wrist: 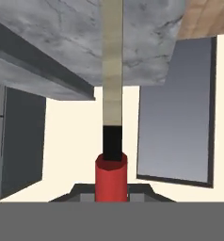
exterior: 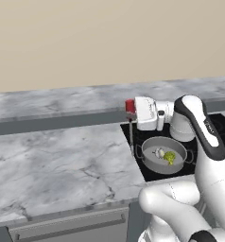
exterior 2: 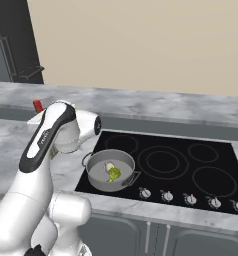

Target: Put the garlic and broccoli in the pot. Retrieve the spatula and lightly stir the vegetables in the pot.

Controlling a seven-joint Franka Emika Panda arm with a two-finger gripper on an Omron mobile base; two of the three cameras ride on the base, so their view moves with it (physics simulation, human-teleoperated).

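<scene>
Red spatula (wrist: 111, 176) handle sits right at the lens in the hand view, pinched between the fingers of the hand (exterior: 132, 111). From the left base view the spatula hangs with its thin shaft pointing down just beyond the left rim of the pot (exterior: 162, 159), apart from it. Garlic (exterior: 160, 152) and broccoli (exterior: 169, 157) already lie side by side inside the pot, which stands on the near left burner of the black cooktop (exterior 2: 191, 165). Judging by this, the stirring step is in hand: the next move calls for shifting the spatula right over the pot and lowering its head among the vegetables. The wrist lies level, stretched leftward over the worktop (exterior: 57, 160).
</scene>
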